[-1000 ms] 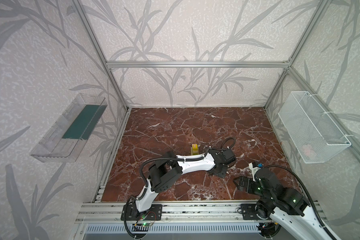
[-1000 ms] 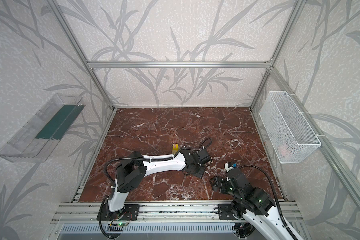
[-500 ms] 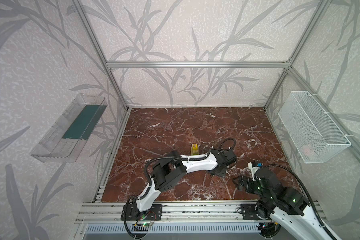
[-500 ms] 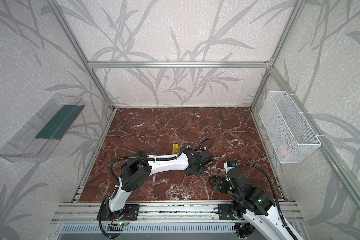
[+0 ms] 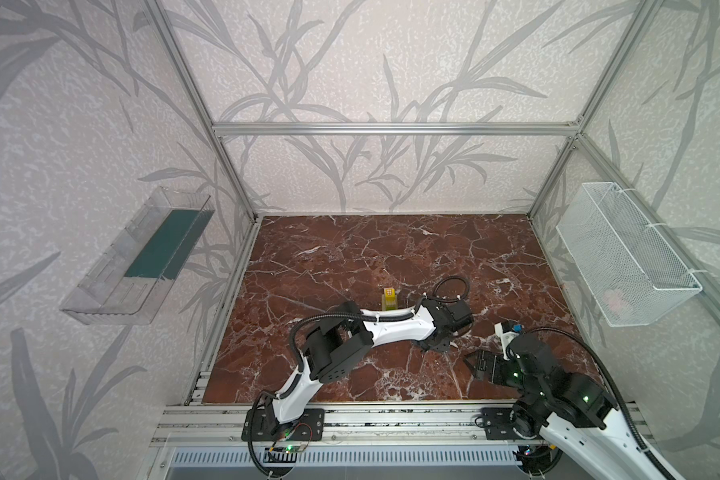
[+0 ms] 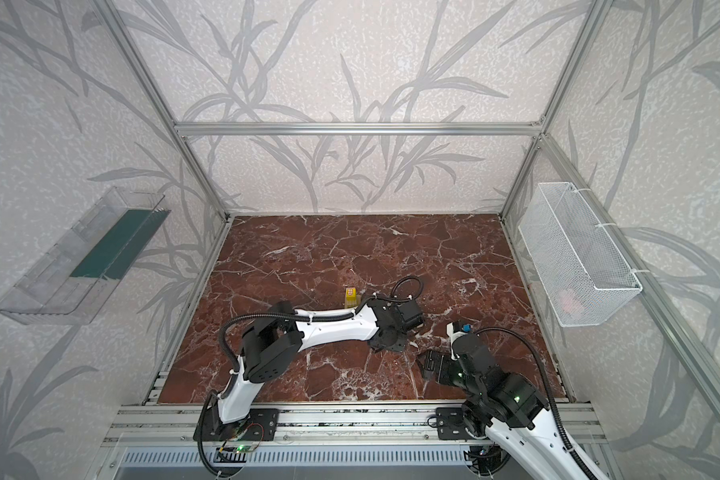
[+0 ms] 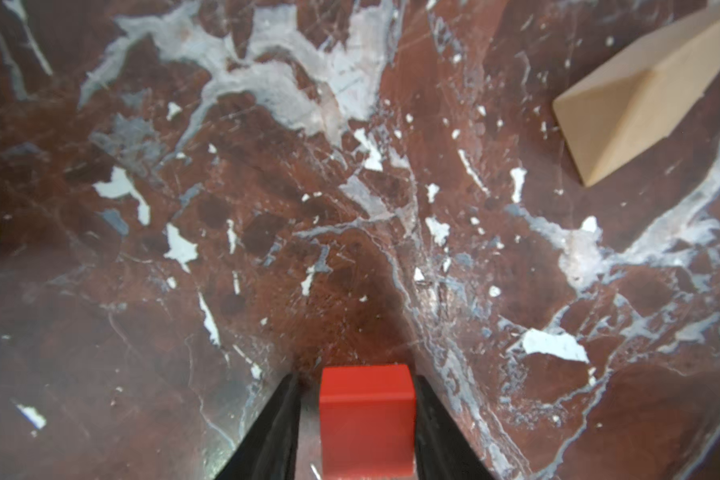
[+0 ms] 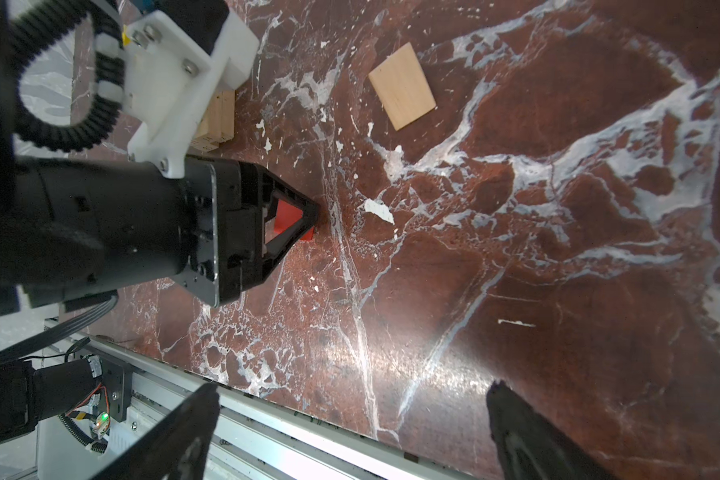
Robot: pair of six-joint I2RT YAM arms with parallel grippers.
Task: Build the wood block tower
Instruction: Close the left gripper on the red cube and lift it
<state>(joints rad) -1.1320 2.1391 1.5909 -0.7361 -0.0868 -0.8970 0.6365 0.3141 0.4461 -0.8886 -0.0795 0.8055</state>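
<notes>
Red marble veined with white forms the desk [image 5: 350, 249]. Near its middle, in both top views, stands the wood block tower [image 5: 388, 300]. It is a narrow stack with a yellow patterned cube [image 5: 388, 292] on top and a greenish layer just below. The lower layers are too small to make out there. In the right wrist view, tan bars [image 8: 220, 118] of the stack show, partly hidden behind the left arm's white camera mount [image 8: 175, 70].

The left end effector [image 5: 433, 345] points down at the desk, toward 5 o'clock from the tower, near it but apart. Between its black fingers [image 7: 275, 428] sits a red cube [image 7: 366, 419], resting on the desk as far as the right wrist view shows. One finger lies against the cube's side, and a thin sliver of gap shows at the other. Whether the cube is truly clamped I cannot tell.

The right end effector [image 5: 474, 365] hovers at 4 o'clock from the left one, near the desk's front edge. Its fingers [image 8: 192, 419] are spread wide with nothing between them.

A tan block [image 8: 402, 85] lies on the desk, well apart from the red cube. The left wrist view shows it too.
</notes>
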